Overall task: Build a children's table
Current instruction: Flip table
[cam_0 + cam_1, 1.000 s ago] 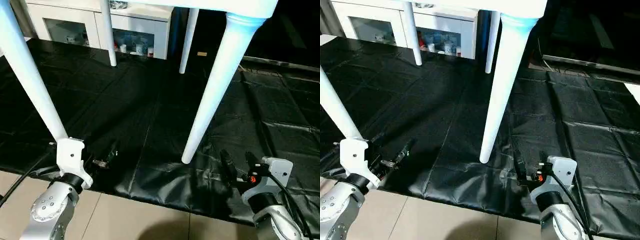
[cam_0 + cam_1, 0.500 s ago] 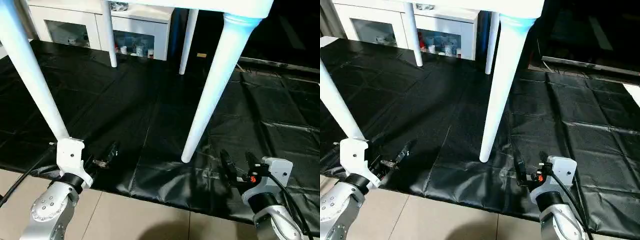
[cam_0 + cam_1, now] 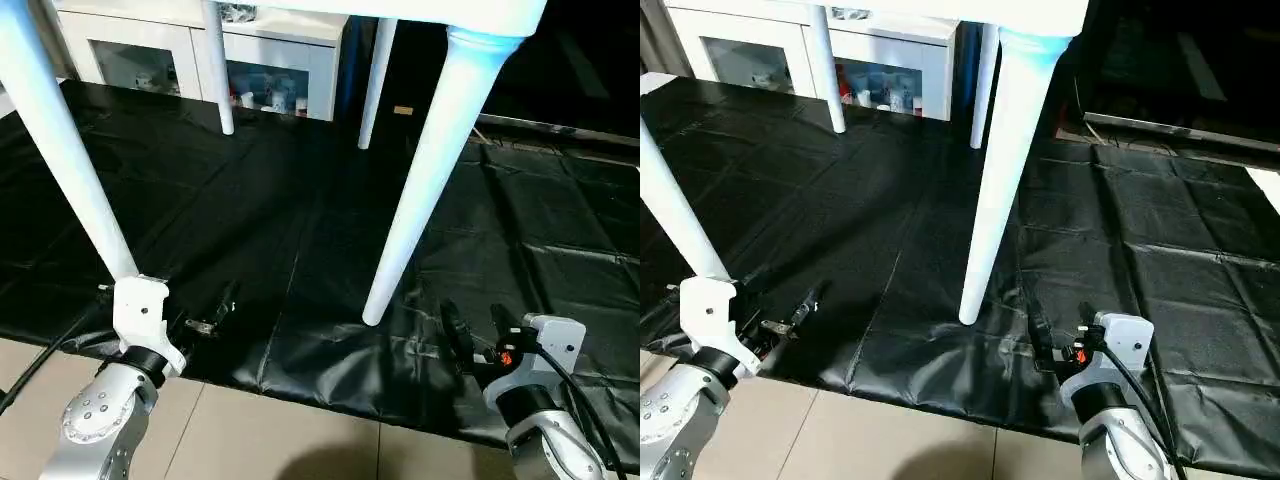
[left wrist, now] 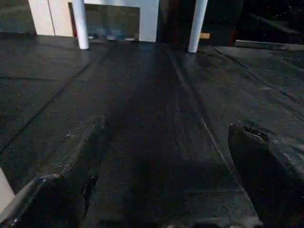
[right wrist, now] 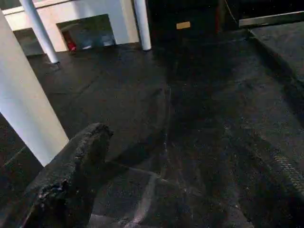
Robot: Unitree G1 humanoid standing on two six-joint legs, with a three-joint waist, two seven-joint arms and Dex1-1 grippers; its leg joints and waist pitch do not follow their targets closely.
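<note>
The children's table stands upright on the black mat, its white top (image 3: pixel 450 12) at the upper edge of the head views. Two near legs slant down to the mat, one on the left (image 3: pixel 60 150) and one on the right (image 3: pixel 420 190). The two far legs (image 3: pixel 217 70) stand before the cabinet. My left gripper (image 3: pixel 160 300) lies low at the mat's front edge, open and empty, just in front of the left near leg's foot. My right gripper (image 3: pixel 476 325) is open and empty too, a little right of the right near leg's foot (image 5: pixel 28 118).
A white glass-door cabinet (image 3: pixel 270 60) stands at the back behind the table. The black mat (image 3: pixel 300 200) covers the floor, and tan tiles (image 3: pixel 260 440) show along its front edge. A cable (image 3: pixel 40 355) runs by my left arm.
</note>
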